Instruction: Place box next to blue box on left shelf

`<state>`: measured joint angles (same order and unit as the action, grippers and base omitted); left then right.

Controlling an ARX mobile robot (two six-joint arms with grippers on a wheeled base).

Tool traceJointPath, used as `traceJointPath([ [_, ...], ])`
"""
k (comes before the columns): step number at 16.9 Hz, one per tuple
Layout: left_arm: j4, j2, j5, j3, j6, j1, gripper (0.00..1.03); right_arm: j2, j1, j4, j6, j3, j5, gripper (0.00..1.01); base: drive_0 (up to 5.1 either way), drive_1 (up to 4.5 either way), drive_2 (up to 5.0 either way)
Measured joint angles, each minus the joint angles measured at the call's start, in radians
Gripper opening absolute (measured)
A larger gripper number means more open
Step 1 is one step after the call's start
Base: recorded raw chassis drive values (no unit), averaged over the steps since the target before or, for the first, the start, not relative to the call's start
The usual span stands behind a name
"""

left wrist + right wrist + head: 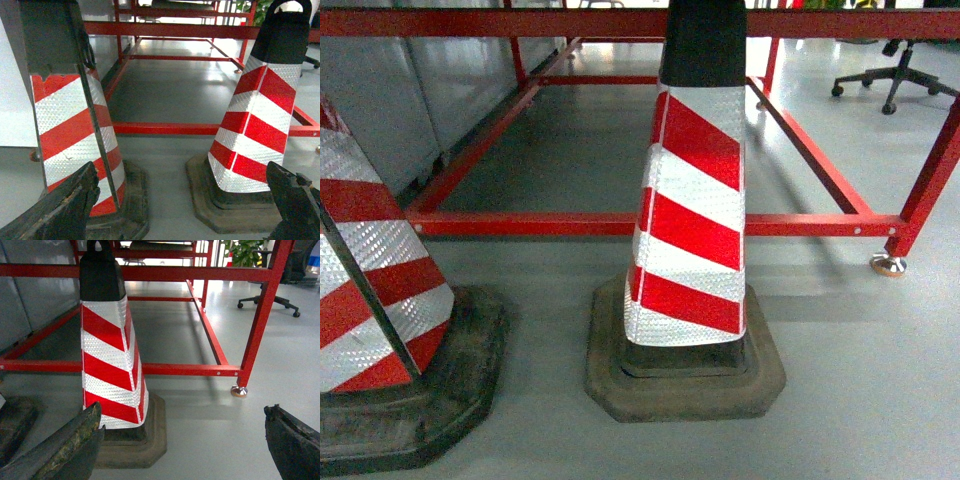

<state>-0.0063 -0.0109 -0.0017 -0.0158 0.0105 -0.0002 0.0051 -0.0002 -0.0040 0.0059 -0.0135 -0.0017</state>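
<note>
- Left cone (pixel 370 300) stood at the frame's edge in the head view, cut off at top and side, its black base on the grey floor (pixel 860 400).
- Left gripper (pixel 180 210) showed only two worn dark jaw tips at the bottom corners of its wrist view; spread wide, nothing between them.
- Middle cone (pixel 690 230) stood just in front of the red frame (pixel 620 224), its top cropped out of the head view.
- Red frame ran low and bare behind both cones; not the roller rack wanted.
- Right gripper (pixel 185 445) likewise released, jaws far apart and empty over bare floor.
- Office chair (pixel 895 75) sat well apart at far right, only partly in frame.
- Box nowhere in any view; neither the shelf nor its blue box visible, so their positions could not be told.
- Judged from the task alone: likely a stiff, bulky load, too wide for one gripper; probably best taken with both, at opposite sides.
- Weight and contents unknowable from here.
</note>
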Motion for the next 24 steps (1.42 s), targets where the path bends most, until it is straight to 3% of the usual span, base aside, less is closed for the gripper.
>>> traceJointPath([
  [24,0.000,0.000,0.002,0.000,-0.009,0.000,0.98,0.000,0.000,-0.001,0.001,0.000,0.002,0.98,0.0,0.00,0.0],
])
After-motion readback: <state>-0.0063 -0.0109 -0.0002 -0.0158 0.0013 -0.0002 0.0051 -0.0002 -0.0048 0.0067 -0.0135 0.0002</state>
